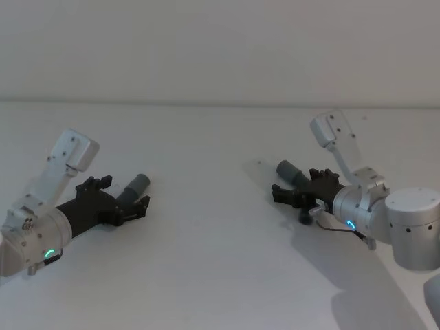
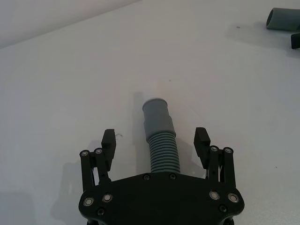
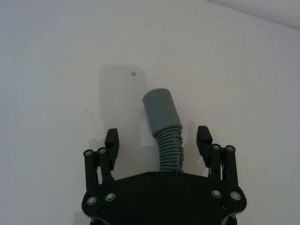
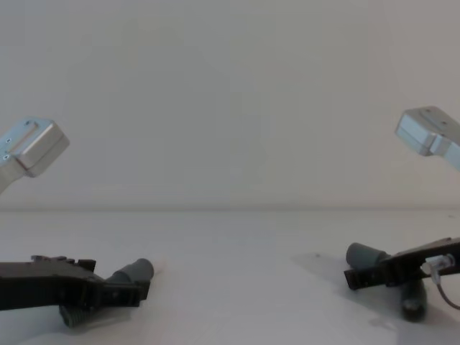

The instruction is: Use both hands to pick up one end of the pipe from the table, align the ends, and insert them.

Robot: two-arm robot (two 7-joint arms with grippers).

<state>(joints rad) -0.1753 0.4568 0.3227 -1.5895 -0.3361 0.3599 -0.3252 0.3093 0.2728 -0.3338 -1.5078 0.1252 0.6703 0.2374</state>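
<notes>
Pipe (image 2: 161,140) lies in two grey pieces on the white surface (image 1: 206,275), well apart. Lower left of the head frame, my left tool (image 1: 126,193) is spread wide around the left piece (image 1: 135,187); in its wrist view the fingers (image 2: 108,142) stand clear of the ribs on both sides, the smooth cuff (image 2: 157,115) pointing out beyond them. Farther off, at centre right, my right tool (image 1: 294,184) is likewise released, straddling the right piece (image 1: 291,171), whose cuff (image 3: 161,110) reaches past the fingers (image 3: 204,139) without touching them.

Left piece (image 1: 137,184) apart from right piece (image 1: 290,172)
</notes>
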